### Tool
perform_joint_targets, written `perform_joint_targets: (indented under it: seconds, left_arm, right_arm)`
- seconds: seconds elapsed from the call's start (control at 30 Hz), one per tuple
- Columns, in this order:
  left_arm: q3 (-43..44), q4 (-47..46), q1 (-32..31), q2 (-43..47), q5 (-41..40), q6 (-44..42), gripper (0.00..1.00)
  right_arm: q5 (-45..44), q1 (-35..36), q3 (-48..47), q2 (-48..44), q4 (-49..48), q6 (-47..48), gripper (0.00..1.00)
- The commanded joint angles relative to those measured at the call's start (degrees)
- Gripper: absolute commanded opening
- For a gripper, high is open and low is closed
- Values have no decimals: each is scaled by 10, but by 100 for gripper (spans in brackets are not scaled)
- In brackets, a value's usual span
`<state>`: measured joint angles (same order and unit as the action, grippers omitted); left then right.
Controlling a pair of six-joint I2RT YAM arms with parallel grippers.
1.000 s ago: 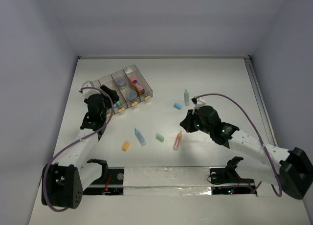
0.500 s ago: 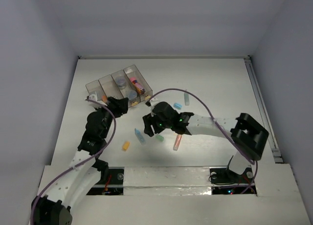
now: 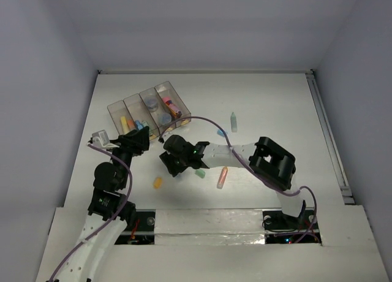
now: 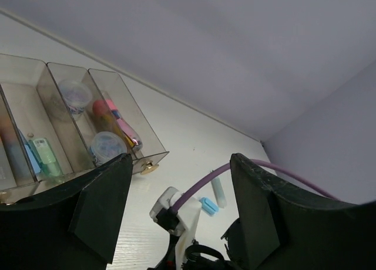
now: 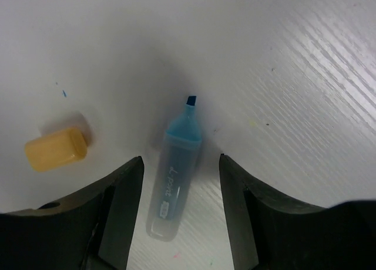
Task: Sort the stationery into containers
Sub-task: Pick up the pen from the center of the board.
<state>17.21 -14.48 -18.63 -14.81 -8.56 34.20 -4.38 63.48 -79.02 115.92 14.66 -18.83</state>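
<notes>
Blue marker (image 5: 174, 182) lies flat on worktop, left of centre, between spread fingers of right end effector (image 3: 174, 164); released, no contact seen. Orange block (image 5: 56, 148) near it. Left end effector (image 4: 180, 161) released, holds nothing, near tray (image 3: 115, 108) toward far-left corner. Tray holds pots (image 4: 106, 145) and pink marker (image 4: 120, 120).

The overhead view looks down from above and behind the arm bases, far enough back to take in the whole white table (image 3: 263, 98). The left wrist view sits low and faces the back wall through the left gripper (image 4: 179, 164) — it shares the smoky clear four-compartment tray (image 3: 116, 113) with the overhead. The right wrist view looks straight down through the right gripper (image 5: 181, 161), very close to the tabletop — its small yellow block (image 5: 56, 148) also shows overhead.
</notes>
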Motion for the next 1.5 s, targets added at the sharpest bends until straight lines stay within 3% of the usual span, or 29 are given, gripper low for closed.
perform_joint_targets:
  seconds: [0.0,0.13,0.17,0.2,0.33,0.5,0.67,0.87,0.97,1.1,1.47]
  left_arm:
    - [-5,4,0,4,-7,9,64]
    - [-5,6,0,-4,1,10,61]
    - [-5,6,0,-6,7,10,59]
    - [-6,7,0,-9,10,10,59]
    - [-10,3,0,-22,35,9,54]
    - [-21,-25,0,-70,134,2,42]
    - [-37,-129,-23,-149,270,3,39]
    - [-32,-192,-147,-246,213,-3,39]
    - [-32,-216,-184,-274,178,-2,44]
    - [-31,-259,-194,-324,173,1,54]
    - [-29,-298,-200,-367,138,3,48]
  right_arm:
    - [-33,4,-43,26,34,5,58]
    - [-65,9,-71,54,60,3,45]
    - [-70,9,-75,57,64,-2,29]
    - [-76,9,-78,60,68,-3,22]
    - [-118,9,-68,36,55,-16,7]
    - [-145,-20,-25,-43,-1,-35,4]
    - [-158,-59,46,-167,-84,-68,4]
    - [-178,-71,106,-236,-148,-100,4]
    - [-177,-71,126,-257,-184,-118,3]
    - [-148,-71,143,-275,-214,-135,3]
    - [-135,-71,177,-301,-242,-146,3]
